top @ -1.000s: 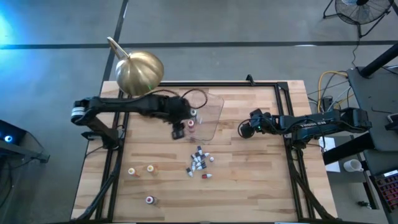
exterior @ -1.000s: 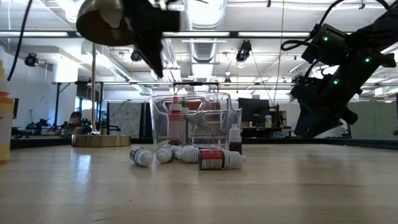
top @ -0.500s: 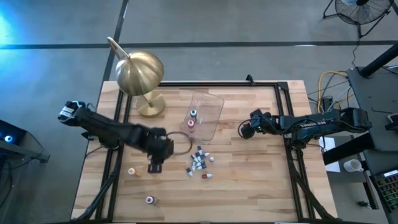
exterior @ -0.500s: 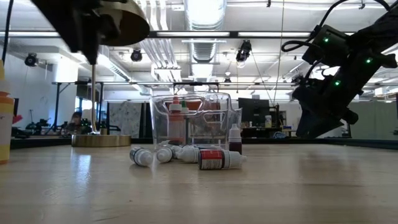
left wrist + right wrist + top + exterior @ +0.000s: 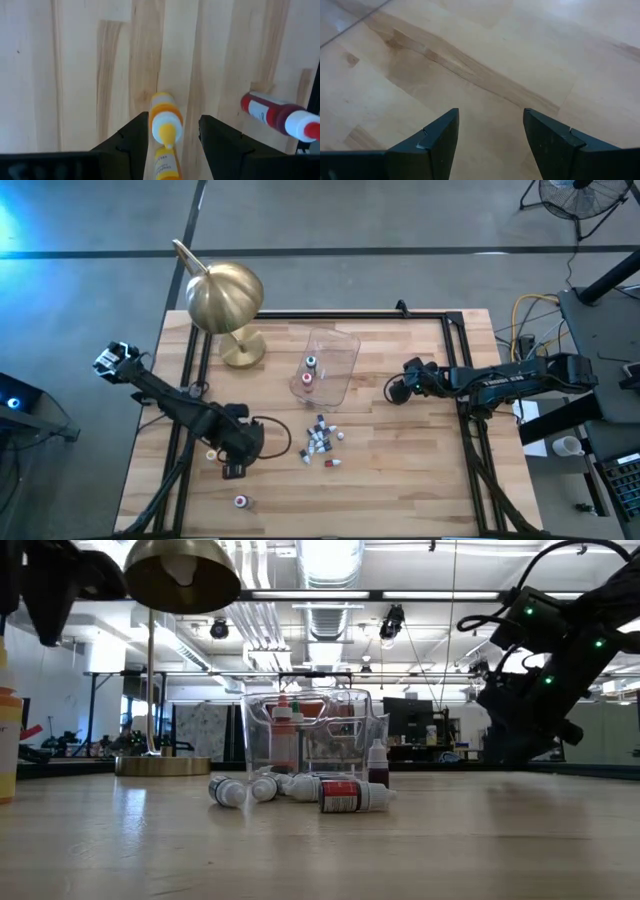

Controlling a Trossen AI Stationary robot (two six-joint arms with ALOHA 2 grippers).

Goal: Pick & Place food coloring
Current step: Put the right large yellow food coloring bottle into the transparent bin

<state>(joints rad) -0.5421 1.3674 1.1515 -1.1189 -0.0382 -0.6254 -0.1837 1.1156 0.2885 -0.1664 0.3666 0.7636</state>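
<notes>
The left claw (image 5: pixel 172 137) hangs well above the near-left part of the surface (image 5: pixel 400 480), fingers spread apart and empty, with an upright orange-capped bottle (image 5: pixel 164 120) standing below the gap between them. This pose suggests an approach for a grasp: the fingers are wide enough to pass on either side of the cap, and nothing is gripped yet. A red-capped bottle (image 5: pixel 280 118) stands just beside it, outside the fingers; a neighbour this near could be knocked if the claw drifts sideways.

The right claw (image 5: pixel 490 132) waits over bare wood at the right of the surface, fingers apart and holding nothing.

The clear tub (image 5: pixel 328 366) sits at the centre rear, beside the brass dome lamp (image 5: pixel 226 297), and already holds two bottles (image 5: pixel 309 370) standing upright, so it appears to be the drop point. A cluster of bottles (image 5: pixel 320 442) lies mostly toppled just in front of the tub. The red-capped bottle (image 5: pixel 241 501) stands near the front edge. By this count, most of the food coloring remains to be moved.
</notes>
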